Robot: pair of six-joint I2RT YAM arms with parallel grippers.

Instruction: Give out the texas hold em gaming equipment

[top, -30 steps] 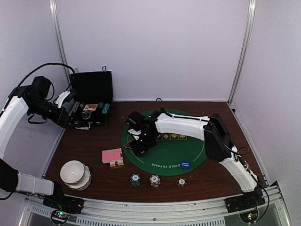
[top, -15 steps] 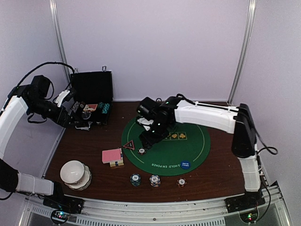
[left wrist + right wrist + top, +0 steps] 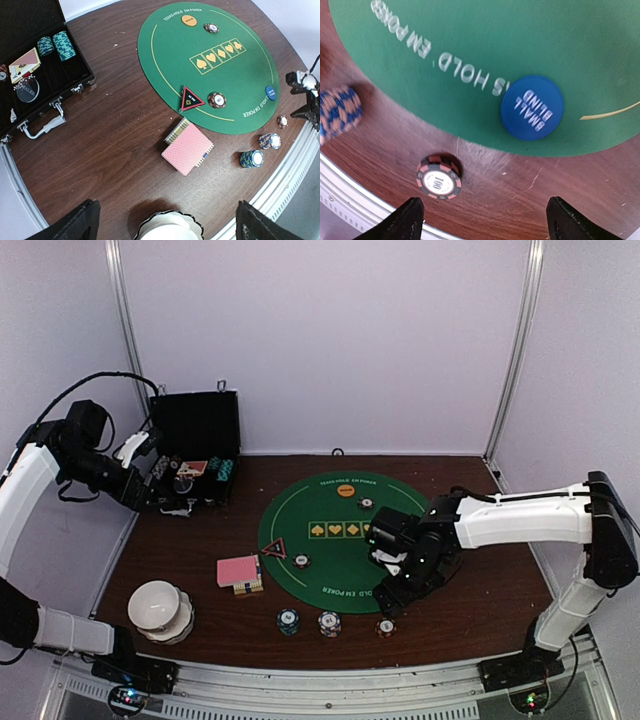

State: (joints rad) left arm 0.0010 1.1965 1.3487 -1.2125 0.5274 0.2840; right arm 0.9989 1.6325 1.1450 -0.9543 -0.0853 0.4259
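On the green mat (image 3: 340,540) lie an orange button (image 3: 346,491), a chip (image 3: 366,504), a red-black triangle marker (image 3: 274,548) and a dark chip (image 3: 301,561). Pink-backed cards (image 3: 238,571) rest left of the mat. Two chip stacks (image 3: 288,621) (image 3: 329,623) and a red chip (image 3: 385,627) line the front edge. My right gripper (image 3: 388,598) hovers open and empty over the mat's front right, above the blue button (image 3: 532,107) and the red chip (image 3: 439,177). My left gripper (image 3: 172,490) hangs open and empty, high beside the case.
A black hinged case (image 3: 195,455) stands open at the back left with teal chips (image 3: 56,44) and cards inside. A white domed bowl stack (image 3: 158,608) sits front left. The table's metal front rail (image 3: 330,680) runs just beyond the chips.
My right arm swung from the mat's left side to its front right, and its jaws opened wider. The triangle marker and a dark chip now show at the left edge. The left arm stayed still.
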